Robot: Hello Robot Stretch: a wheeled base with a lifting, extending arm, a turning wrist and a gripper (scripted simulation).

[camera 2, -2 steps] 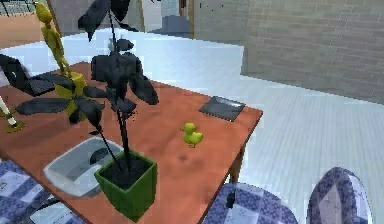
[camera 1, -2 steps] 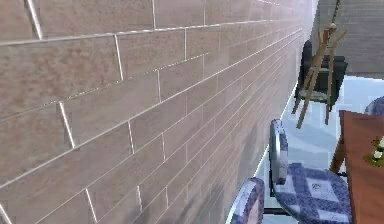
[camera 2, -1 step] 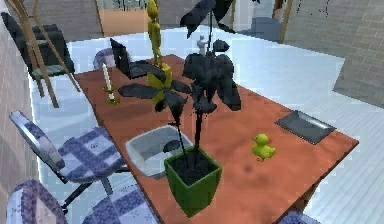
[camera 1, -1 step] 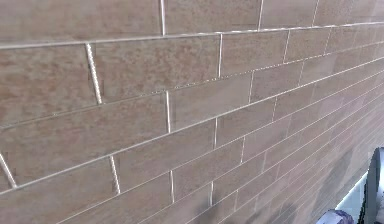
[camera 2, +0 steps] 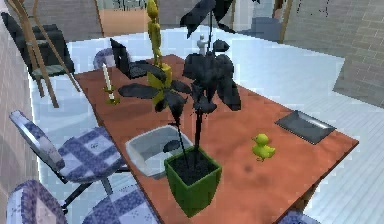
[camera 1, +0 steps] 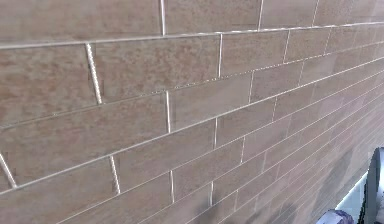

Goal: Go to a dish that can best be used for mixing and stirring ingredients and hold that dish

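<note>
Near edge of the table, arm side view's lower middle: a pale grey bowl (camera 2: 152,150) sits on the red-brown table (camera 2: 300,165), just beside the tabletop's edge facing the chairs.
Bowl's facing: upright, mouth up, with its paler inside showing.
Bowl's long axis: the rim looks like a rounded oblong, a little longer from upper left to lower right in the picture. This is not certain, because one end is covered.
Bowl's hidden part: the lower right side is behind the green pot (camera 2: 192,182). Whether pot and bowl touch cannot be told.
Plant: a dark-leaved plant (camera 2: 200,85) rises from the green pot and its leaves spread above the bowl.
Gripper: whether its fingers are apart, together or on anything cannot be told.
Right of the pot: a small yellow duck-like figure (camera 2: 263,147) stands on the table. Farther right lies a flat dark slab (camera 2: 305,125), near the far edge.
Far end of the table: a white candle (camera 2: 107,78) in a holder, an open dark laptop (camera 2: 128,60) and a tall yellow-green figure (camera 2: 154,35) that is too small to name.
Chairs: a blue-checked chair (camera 2: 85,150) stands just beside the table near the bowl. A second chair (camera 2: 55,205) is cut off by the bottom edge.
Upper left corner: a wooden easel-like frame (camera 2: 45,50).
Forward view: a brown tiled wall (camera 1: 150,110) with pale joints, close ahead. A dark rounded shape (camera 1: 376,185) is cut off at the right edge and hard to name.
</note>
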